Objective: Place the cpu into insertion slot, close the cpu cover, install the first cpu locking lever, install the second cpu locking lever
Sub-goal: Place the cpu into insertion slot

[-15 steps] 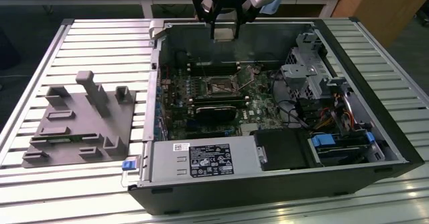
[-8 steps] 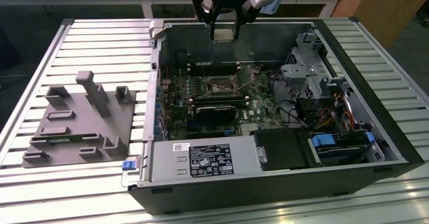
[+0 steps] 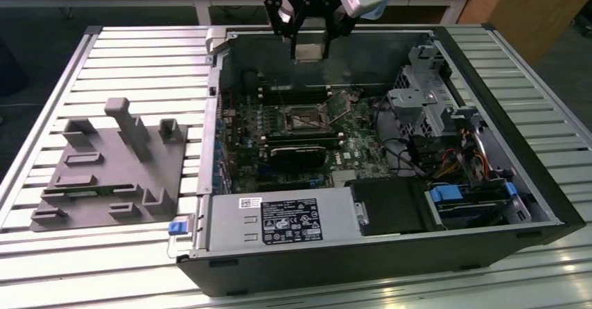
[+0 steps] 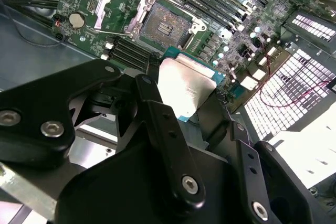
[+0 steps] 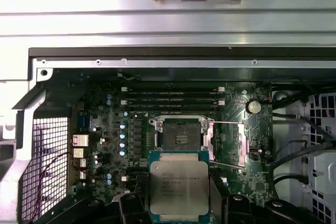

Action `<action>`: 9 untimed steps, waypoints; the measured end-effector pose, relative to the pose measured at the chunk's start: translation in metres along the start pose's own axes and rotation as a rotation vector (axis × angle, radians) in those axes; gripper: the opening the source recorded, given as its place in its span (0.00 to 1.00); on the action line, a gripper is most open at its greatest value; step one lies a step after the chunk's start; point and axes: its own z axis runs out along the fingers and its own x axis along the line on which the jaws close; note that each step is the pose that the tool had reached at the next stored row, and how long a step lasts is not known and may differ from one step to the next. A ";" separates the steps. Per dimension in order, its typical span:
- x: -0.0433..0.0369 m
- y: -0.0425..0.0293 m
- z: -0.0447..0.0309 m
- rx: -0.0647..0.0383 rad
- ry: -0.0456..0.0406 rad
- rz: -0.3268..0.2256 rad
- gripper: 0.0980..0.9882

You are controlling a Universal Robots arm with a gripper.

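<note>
While clamped in hand [image 3: 310, 47], cpu [image 5: 179, 187] abv insertion slot [image 5: 182, 139]

I'm seeing the gripper [image 4: 184, 95] hiding the cpu's [image 4: 185, 80] near edges in the second wrist view, its own body getting cropped.

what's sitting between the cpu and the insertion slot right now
Nothing visible. The gripper holds the cpu up off the board, and in the first wrist view the insertion slot lies open, its dark centre uncovered.
</note>
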 end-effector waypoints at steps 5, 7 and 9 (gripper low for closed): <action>0.0000 -0.0001 0.0009 0.000 0.0000 0.000 0.50; 0.0000 -0.0001 0.0013 0.000 -0.0001 0.001 0.50; 0.0000 -0.0001 0.0017 0.000 -0.0008 0.010 0.50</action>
